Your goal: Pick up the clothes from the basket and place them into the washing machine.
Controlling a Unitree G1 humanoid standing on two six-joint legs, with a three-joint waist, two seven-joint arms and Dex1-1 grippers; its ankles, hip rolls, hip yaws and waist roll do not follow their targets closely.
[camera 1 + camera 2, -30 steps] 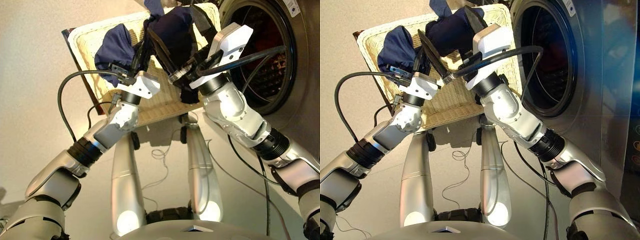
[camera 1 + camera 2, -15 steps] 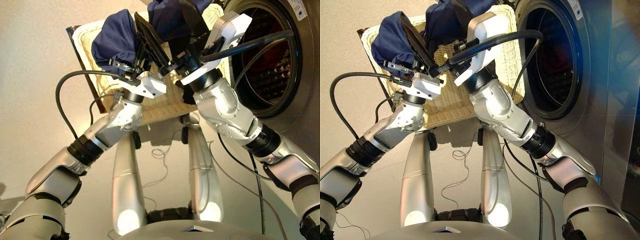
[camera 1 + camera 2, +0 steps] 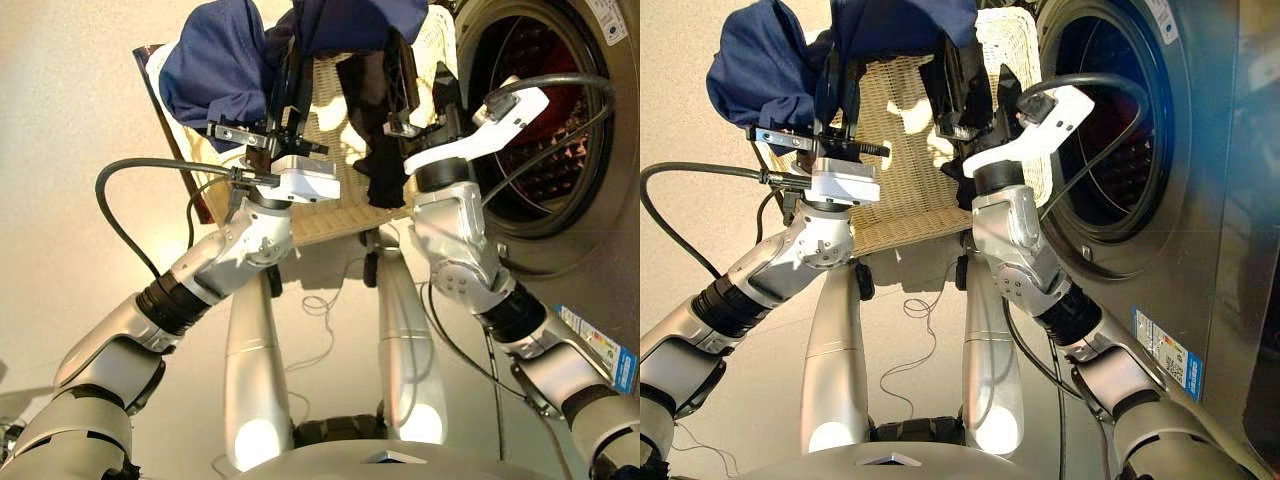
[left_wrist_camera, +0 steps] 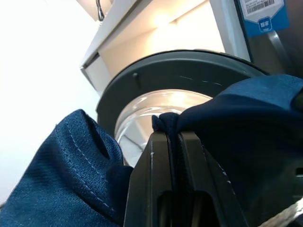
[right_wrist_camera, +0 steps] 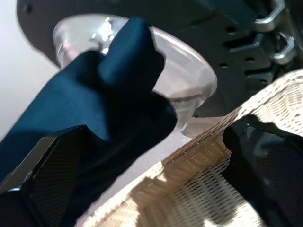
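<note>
Navy garment lifted clear of the basket, drum hole to the right.

Head views: the left gripper point(image 3: 268, 120) pinches the navy garment point(image 3: 215, 65) above the basket point(image 3: 330, 195); the washing machine point(image 3: 1200, 200) drum opens rightward, nearer the right gripper point(image 3: 970, 95), whose fingers are open.
Left wrist view: its fingers point(image 4: 156, 179) are pressed onto navy cloth.
Right wrist view: navy cloth hangs over the wicker rim.

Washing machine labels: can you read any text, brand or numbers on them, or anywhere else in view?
None can be read.
Blue label on the washing machine front: print too small.
White sticker by the drum hole: too small.
Blue label with barcode in the left wrist view: blurred, unreadable.
</note>
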